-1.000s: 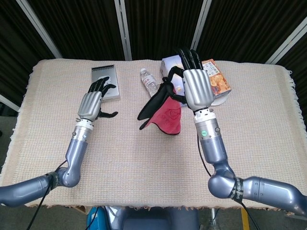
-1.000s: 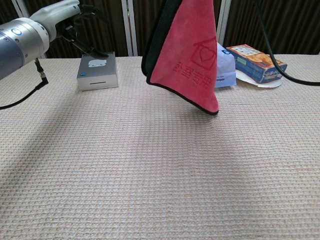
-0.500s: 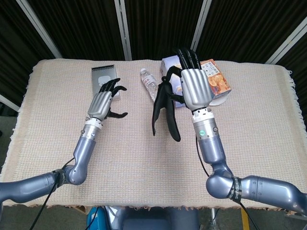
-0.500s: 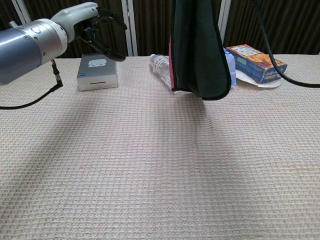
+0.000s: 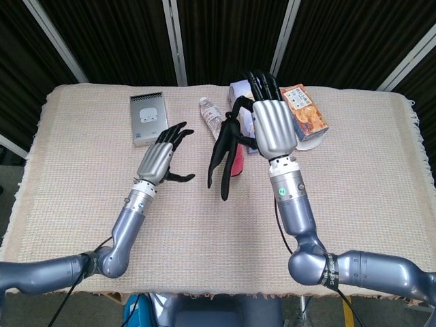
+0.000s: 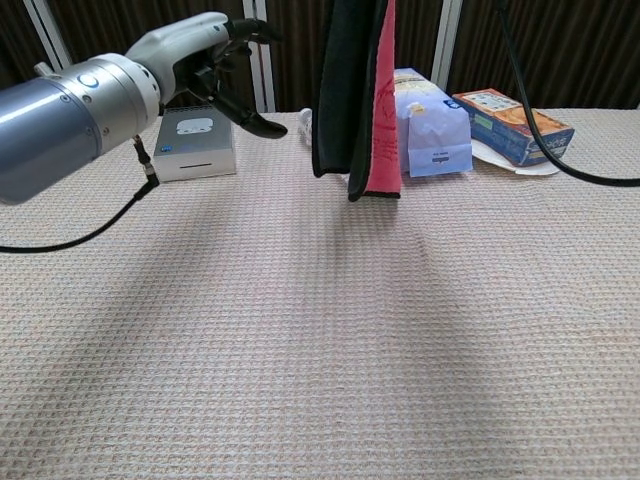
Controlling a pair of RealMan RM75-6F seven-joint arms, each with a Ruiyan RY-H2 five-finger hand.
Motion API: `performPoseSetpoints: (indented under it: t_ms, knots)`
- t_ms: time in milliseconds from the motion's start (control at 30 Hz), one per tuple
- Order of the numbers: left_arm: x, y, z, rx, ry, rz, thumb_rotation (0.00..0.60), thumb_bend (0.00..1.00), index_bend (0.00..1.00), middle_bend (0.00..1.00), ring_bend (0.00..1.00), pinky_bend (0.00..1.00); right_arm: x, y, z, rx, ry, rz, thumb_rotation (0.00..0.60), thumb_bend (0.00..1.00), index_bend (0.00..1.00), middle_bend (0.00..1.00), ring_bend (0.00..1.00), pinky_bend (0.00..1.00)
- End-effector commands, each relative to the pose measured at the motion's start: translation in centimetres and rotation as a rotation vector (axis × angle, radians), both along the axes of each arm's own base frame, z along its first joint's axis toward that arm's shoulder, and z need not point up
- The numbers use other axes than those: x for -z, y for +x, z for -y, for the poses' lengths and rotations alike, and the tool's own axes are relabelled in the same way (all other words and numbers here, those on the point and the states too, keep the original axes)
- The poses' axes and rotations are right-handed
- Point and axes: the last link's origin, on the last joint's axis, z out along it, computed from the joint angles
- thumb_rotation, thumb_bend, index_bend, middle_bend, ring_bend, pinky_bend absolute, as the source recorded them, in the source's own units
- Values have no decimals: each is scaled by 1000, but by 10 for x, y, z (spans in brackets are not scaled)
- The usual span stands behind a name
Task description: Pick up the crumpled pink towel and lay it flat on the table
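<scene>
The pink towel [image 6: 381, 110] with a black backing [image 5: 223, 153] hangs in the air above the table's middle, pinched at its top by my right hand [image 5: 272, 126]. In the chest view it hangs edge-on, its lower hem just above the cloth, and the right hand is out of frame above. My left hand [image 5: 163, 155] hovers to the left of the towel with fingers spread and holds nothing; the chest view shows the left hand [image 6: 215, 55] raised and close to the towel's left edge.
A grey box [image 5: 148, 117] lies at the back left. A water bottle [image 5: 210, 114] lies behind the towel. A white and blue pack [image 6: 428, 135] and an orange snack box [image 5: 304, 112] on a white plate stand at the back right. The table [image 6: 320, 350] has a woven beige cover.
The hanging towel has twisted from showing its pink face to edge-on and shifted slightly left. My left hand has moved right, towards the towel.
</scene>
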Motion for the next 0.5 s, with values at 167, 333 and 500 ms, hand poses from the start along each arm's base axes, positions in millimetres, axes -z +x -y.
performPoseSetpoints:
  t_ms: [167, 333, 500]
  knots:
    - [17, 14, 18, 32, -31, 36, 600, 0, 0, 0, 0, 0, 0, 5, -5, -6, -4, -1, 600, 461, 615, 120, 0, 0]
    - [23, 21, 21, 36, -37, 49, 600, 0, 0, 0, 0, 0, 0, 6, -7, -2, -6, 0, 600, 461, 615, 119, 0, 0]
    - [30, 26, 25, 22, -66, 70, 600, 0, 0, 0, 0, 0, 2, 5, -8, 2, -6, -5, 600, 461, 615, 120, 0, 0]
